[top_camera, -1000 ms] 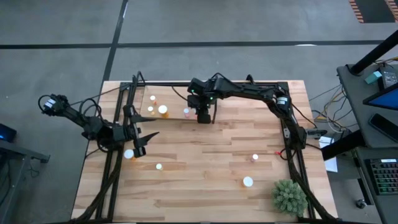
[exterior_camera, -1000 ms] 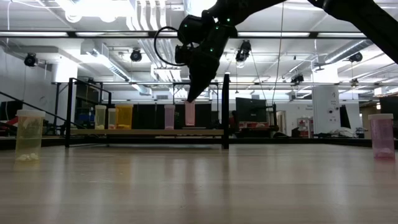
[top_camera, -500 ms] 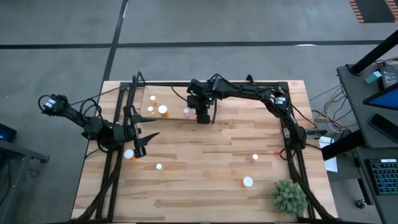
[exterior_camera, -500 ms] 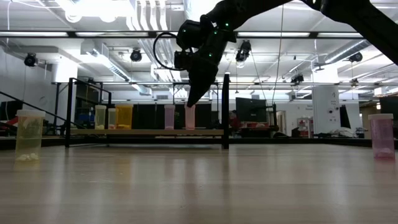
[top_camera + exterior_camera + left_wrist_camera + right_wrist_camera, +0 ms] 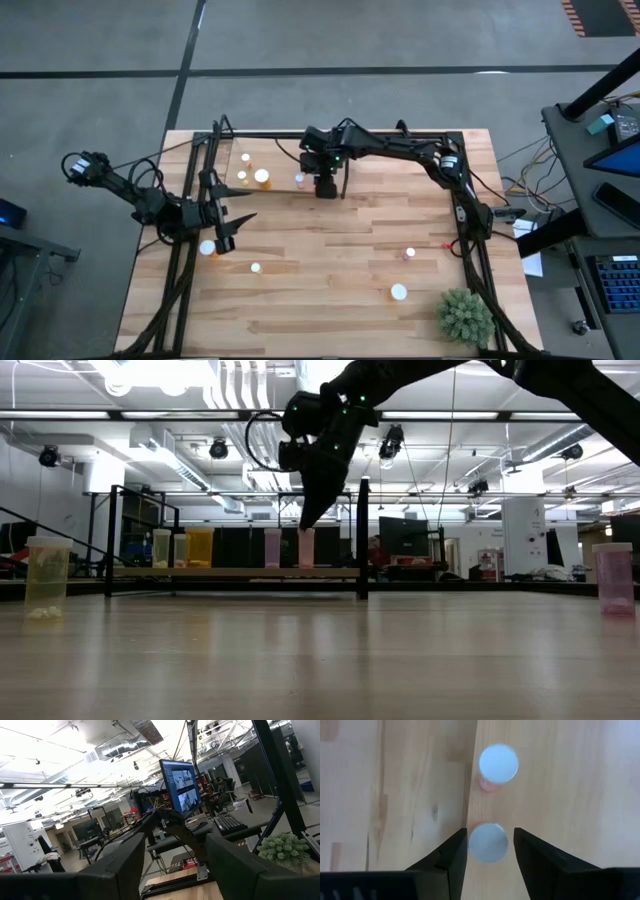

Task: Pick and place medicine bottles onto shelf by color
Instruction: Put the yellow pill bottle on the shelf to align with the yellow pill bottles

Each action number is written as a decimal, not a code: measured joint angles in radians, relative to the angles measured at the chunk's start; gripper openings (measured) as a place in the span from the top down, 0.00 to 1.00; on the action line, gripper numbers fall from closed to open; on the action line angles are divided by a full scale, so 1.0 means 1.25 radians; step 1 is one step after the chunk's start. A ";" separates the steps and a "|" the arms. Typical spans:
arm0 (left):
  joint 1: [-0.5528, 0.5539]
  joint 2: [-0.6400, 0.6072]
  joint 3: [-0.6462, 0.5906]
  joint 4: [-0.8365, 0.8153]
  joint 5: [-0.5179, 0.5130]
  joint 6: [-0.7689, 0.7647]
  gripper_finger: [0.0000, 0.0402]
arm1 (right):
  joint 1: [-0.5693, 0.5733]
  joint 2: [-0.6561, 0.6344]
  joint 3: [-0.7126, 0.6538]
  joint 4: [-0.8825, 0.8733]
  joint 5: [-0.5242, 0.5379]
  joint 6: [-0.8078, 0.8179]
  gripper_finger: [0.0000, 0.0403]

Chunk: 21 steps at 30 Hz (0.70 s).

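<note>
My right gripper hangs over the shelf, fingers pointing steeply down, open. A pink medicine bottle with a white cap stands upright on the shelf board between the fingertips, with a narrow gap at each side. In the low view it is the pink bottle under the fingertips. A second pink bottle stands just beyond it. Three more bottles stand on the shelf's left part. My left gripper waits open at the table's left, holding nothing.
Loose bottles stand on the table: an orange one, a small one, a pink one and a white one. A green spiky plant sits at the near right corner. The shelf's black post rises beside my right gripper.
</note>
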State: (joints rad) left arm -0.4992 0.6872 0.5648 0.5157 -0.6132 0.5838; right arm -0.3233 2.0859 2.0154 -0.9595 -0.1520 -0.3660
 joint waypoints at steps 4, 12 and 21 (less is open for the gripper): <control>0.000 0.006 0.000 0.000 0.000 0.000 0.51 | 0.009 -0.016 0.047 -0.049 0.001 0.011 0.62; 0.000 0.008 0.000 0.000 0.000 0.000 0.51 | 0.114 -0.206 -0.060 -0.062 -0.003 0.035 0.64; 0.000 0.019 0.001 0.000 0.005 0.000 0.51 | 0.282 -0.506 -0.487 0.307 0.100 0.184 0.70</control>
State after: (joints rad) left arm -0.4992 0.7112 0.5655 0.5157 -0.6075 0.5835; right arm 0.0293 1.4533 1.4064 -0.5762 -0.0275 -0.1366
